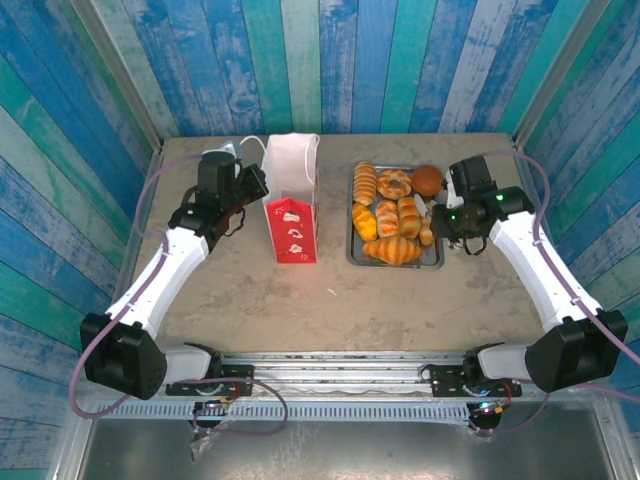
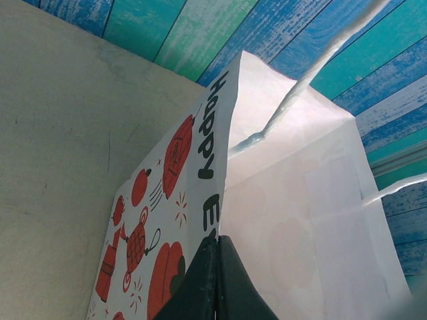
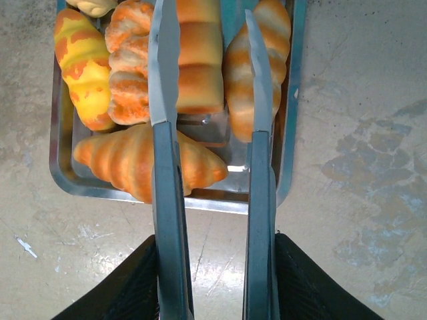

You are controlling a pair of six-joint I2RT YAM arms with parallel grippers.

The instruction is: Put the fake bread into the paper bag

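The tongs [image 3: 165,187], pinched in right jaws, straddle a bread roll [image 3: 199,73] ahead; left jaws clamp the paper bag [image 2: 300,220] rim. Picking step: squeeze next, then lift.

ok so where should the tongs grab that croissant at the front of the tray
Across the thick middle of the croissant, from above, one blade of the metal tongs on each long side. It lies sideways along the near rim of the tray; its tapering tips would probably slip, and rolls crowd its far side.
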